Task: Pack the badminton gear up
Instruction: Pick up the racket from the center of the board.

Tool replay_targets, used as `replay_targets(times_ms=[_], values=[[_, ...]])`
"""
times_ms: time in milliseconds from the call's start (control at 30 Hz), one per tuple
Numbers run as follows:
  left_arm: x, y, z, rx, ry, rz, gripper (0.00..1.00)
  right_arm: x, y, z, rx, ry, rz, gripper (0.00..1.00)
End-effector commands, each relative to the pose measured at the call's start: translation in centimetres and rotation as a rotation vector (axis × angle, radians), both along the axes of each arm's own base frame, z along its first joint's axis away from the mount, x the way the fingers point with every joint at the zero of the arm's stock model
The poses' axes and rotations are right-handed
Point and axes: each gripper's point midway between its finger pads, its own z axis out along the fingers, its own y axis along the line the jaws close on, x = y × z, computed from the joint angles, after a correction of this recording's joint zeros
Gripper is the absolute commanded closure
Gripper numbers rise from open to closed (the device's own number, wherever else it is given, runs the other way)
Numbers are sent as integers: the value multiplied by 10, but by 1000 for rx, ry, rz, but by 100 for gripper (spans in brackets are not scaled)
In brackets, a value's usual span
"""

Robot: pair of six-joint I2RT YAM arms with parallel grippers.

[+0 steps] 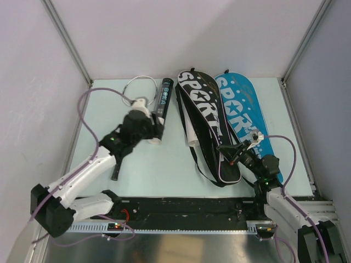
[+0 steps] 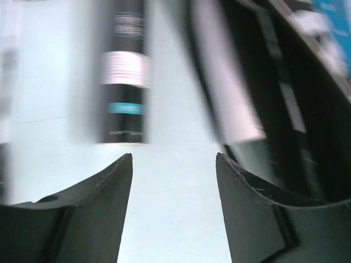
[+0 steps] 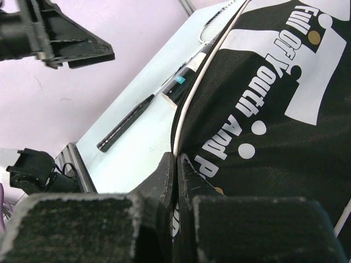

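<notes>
Long black tube (image 1: 163, 101): lies lengthwise, left of table (image 1: 164, 170) centre, toward far edge. Near end just ahead of left gripper (image 2: 174, 164); jaws spread, nothing between.
Racket (image 3: 125, 125): beside tube, head at far-left corner, handle toward near edge.
Black racket bag (image 1: 204, 109): centre-right; right gripper (image 3: 176, 167) pinched on white-piped rim.
Blue bag (image 1: 244, 107): alongside, toward right edge.
</notes>
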Motion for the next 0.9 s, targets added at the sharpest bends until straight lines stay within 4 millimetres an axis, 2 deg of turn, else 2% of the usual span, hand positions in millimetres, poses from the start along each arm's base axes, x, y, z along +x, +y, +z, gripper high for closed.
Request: replay_targets(times_ms=[0, 233, 400, 600, 867], values=[[0, 106, -49, 260, 200, 139, 34, -4, -2, 8, 21, -43, -3, 100], [9, 164, -100, 309, 431, 303, 31, -3, -6, 7, 24, -27, -21, 100], [14, 199, -125, 306, 557, 378, 30, -1, -6, 5, 39, -1, -28, 100], [12, 212, -149, 266, 661, 372, 33, -2, -4, 8, 58, 11, -7, 100], [15, 217, -177, 284, 761, 359, 34, -4, -3, 11, 66, 2, 0, 100]])
